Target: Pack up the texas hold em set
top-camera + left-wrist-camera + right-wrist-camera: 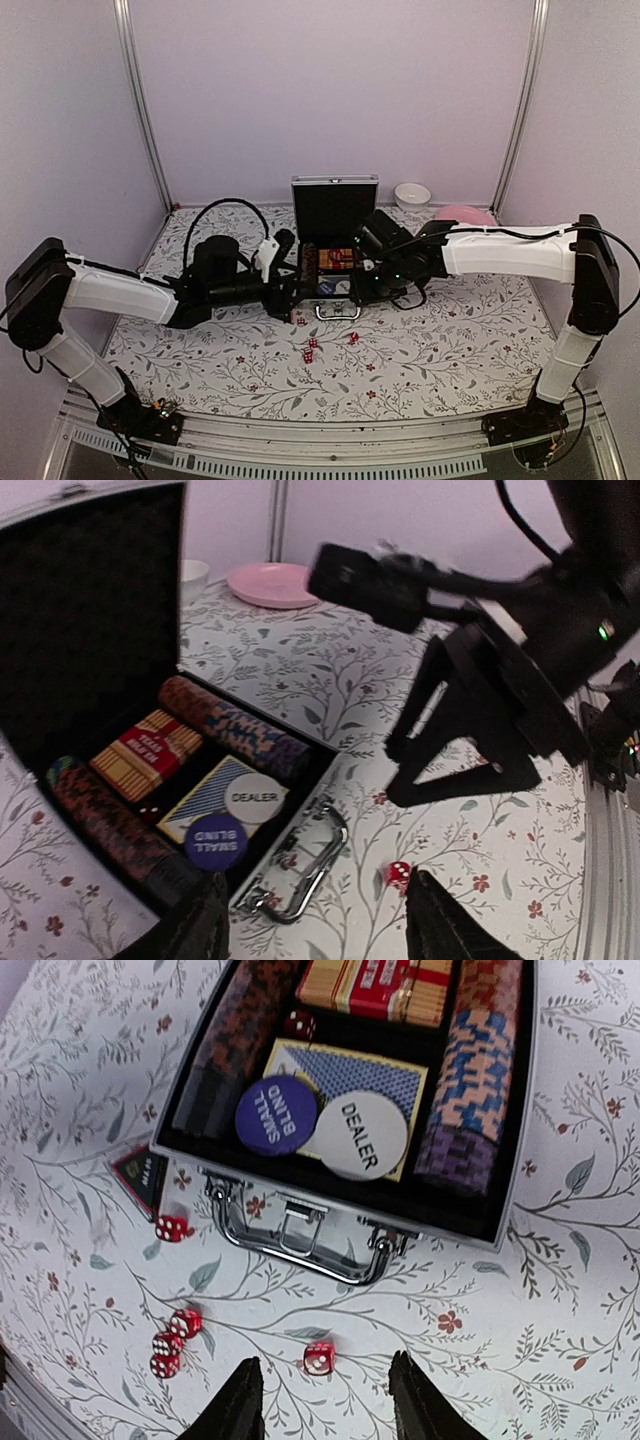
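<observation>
Right gripper (pixel 325 1395) stands half open, empty, one red die (pixel 319 1358) just ahead; left gripper (pixel 320 925), likewise parted and empty, beside the case (pixel 90 610).

The table (pixel 455 335), spread with a floral cloth, carries the open silver case (pixel 450 1230) just ahead of the right gripper (pixel 325 1400), handle side toward its fingers. A single red die (pixel 320 1358) lies right in front of the gap between those fingers, a cluster of three dice (pixel 168 1345) sits off to their left, and a fifth die (pixel 170 1228) rests beside the black triangular piece (pixel 140 1175) at the case's front corner. Well ahead of the left gripper (pixel 320 930), beyond the case, stand a pink plate (pixel 272 583) and a white bowl (pixel 192 577).
</observation>
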Robot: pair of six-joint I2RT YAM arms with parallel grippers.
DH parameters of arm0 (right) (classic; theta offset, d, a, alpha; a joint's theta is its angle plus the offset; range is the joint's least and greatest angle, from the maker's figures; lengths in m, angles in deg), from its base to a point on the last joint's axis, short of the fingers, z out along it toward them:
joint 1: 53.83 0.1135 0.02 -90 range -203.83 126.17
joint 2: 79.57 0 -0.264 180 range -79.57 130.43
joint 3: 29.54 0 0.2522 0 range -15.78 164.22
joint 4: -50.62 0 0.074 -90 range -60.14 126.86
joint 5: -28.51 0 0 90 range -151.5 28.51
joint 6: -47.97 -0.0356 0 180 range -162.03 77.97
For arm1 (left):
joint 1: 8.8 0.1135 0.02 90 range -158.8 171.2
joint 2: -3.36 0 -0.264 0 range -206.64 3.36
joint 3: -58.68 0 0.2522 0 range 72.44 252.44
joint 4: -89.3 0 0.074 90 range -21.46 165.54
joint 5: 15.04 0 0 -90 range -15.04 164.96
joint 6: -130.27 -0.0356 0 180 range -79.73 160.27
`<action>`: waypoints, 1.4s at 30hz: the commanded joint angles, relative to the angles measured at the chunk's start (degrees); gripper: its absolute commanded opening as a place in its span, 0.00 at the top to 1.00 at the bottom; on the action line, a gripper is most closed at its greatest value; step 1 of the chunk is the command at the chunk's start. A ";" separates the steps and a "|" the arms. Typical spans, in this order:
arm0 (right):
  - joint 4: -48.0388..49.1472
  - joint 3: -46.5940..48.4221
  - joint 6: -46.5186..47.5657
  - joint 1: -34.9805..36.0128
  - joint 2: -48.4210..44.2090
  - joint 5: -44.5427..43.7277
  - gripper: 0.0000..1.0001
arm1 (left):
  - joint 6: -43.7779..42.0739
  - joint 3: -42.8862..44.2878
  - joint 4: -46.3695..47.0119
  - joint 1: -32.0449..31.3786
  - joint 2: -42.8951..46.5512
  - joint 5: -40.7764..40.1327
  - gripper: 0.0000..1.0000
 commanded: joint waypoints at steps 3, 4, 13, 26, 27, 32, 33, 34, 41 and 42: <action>-12.24 8.13 1.17 3.13 8.96 -2.66 0.58 | 2.38 -7.37 3.64 10.60 6.57 2.54 0.38; -12.93 9.37 1.32 3.35 10.26 -2.71 0.58 | 2.69 -8.69 4.74 11.51 7.22 2.27 0.38; -17.58 15.72 2.15 4.67 17.94 -2.36 0.63 | 2.68 -14.04 6.65 13.76 10.49 -3.20 0.38; -19.86 18.19 2.17 5.91 22.00 -1.54 0.68 | 3.07 -15.74 9.18 13.98 9.65 -3.83 0.38; -19.96 18.17 2.17 5.92 22.12 -1.56 0.69 | 2.99 -15.72 9.25 13.98 9.58 -4.02 0.38; -20.45 18.40 2.21 6.17 22.92 -1.46 0.71 | 2.98 -15.83 9.60 13.98 9.19 -4.27 0.38; -20.71 18.55 2.18 6.18 23.14 -1.60 0.72 | 2.98 -15.80 9.62 13.98 9.14 -4.26 0.38; -20.97 18.67 2.13 6.19 23.27 -1.76 0.72 | 2.98 -15.84 9.63 13.98 9.11 -4.18 0.38; -20.80 19.00 2.24 6.27 23.78 -1.40 0.73 | 3.09 -15.69 9.87 13.98 8.76 -4.16 0.38; -20.96 19.04 2.25 6.27 23.93 -1.38 0.74 | 3.03 -15.75 9.92 13.98 8.67 -4.22 0.38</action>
